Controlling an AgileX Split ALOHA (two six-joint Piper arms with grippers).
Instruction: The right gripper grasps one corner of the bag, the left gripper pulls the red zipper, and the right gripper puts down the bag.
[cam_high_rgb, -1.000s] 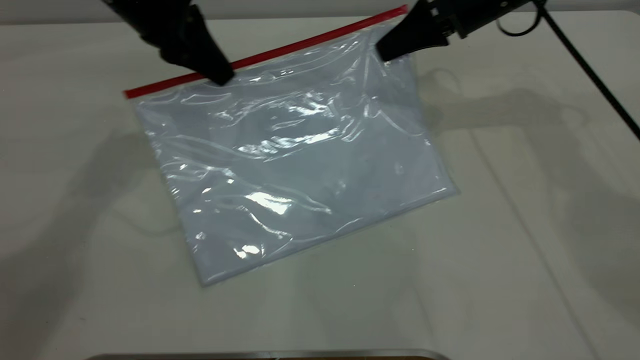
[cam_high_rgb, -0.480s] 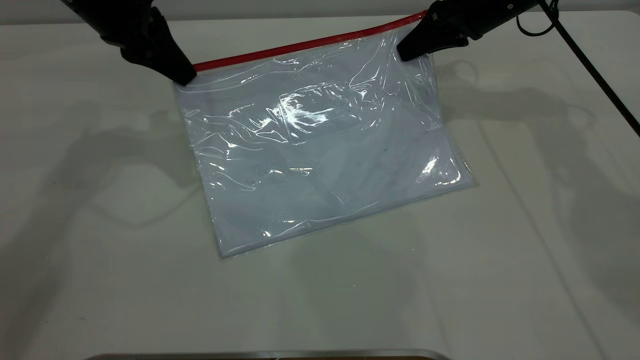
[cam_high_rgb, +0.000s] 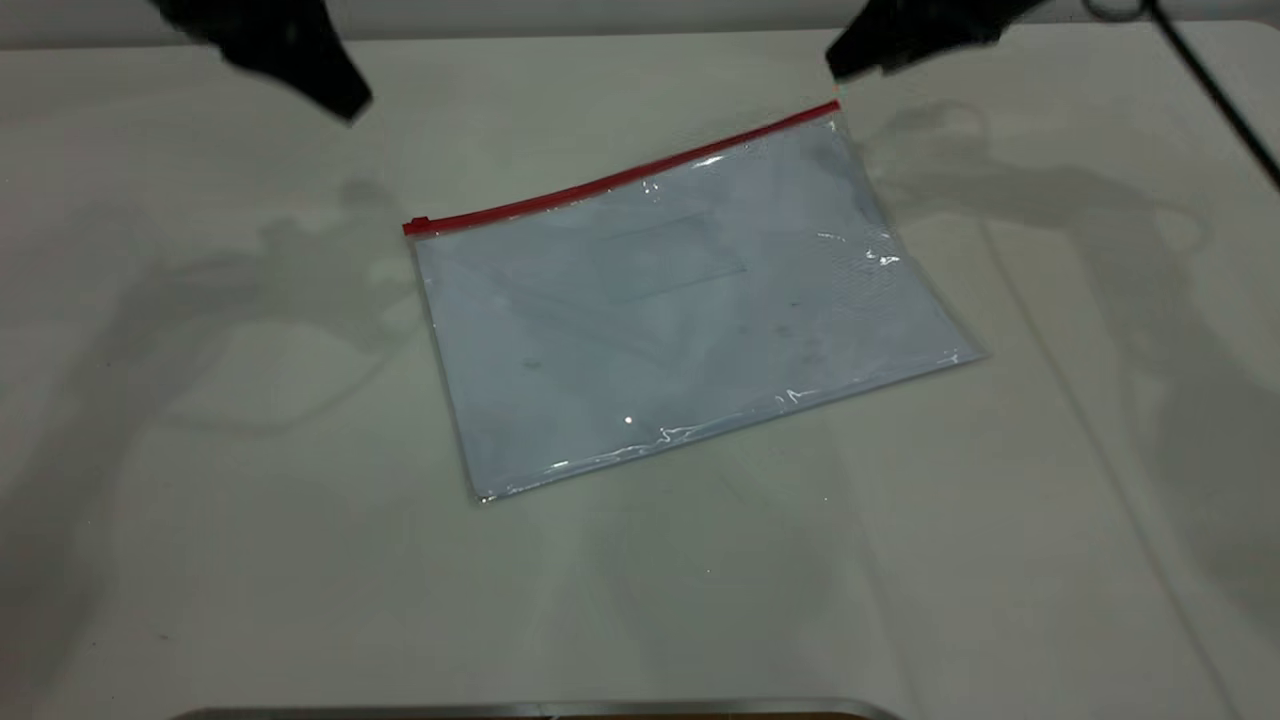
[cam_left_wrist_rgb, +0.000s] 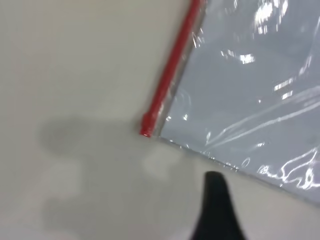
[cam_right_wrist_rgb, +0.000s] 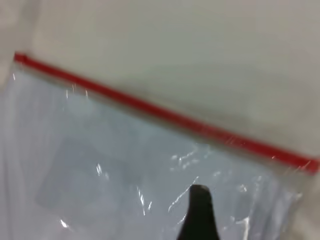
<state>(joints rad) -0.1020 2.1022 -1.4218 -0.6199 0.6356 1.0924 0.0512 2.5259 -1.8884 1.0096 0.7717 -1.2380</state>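
I see the bag (cam_high_rgb: 680, 310) lying flat on the white table (cam_high_rgb: 200, 550), held by neither arm. Its long axis runs diagonally, with the red zipper (cam_high_rgb: 620, 180) along the far edge and the small slider tab (cam_high_rgb: 417, 224) sitting at the end nearer my left arm. The right gripper (cam_high_rgb: 850, 65) hangs just above and beyond the zipper's other end, at the corner it would have pinched; nothing is in it, but I cannot tell how wide its fingers stand. The left gripper (cam_high_rgb: 335, 95) hovers well apart from the slider end, up and away toward the far left; it carries nothing either, and its finger spacing is hidden from me too. In the left wrist view only one dark fingertip shows, near the pouch's corner. I judge the task essentially finished, with the pouch set down. Any further move hinges on that corner lying just below the right gripper. The pouch is thin, glossy transparent plastic, pale bluish, lightly wrinkled near its edges, with a faint rectangular label patch (cam_high_rgb: 670, 258).
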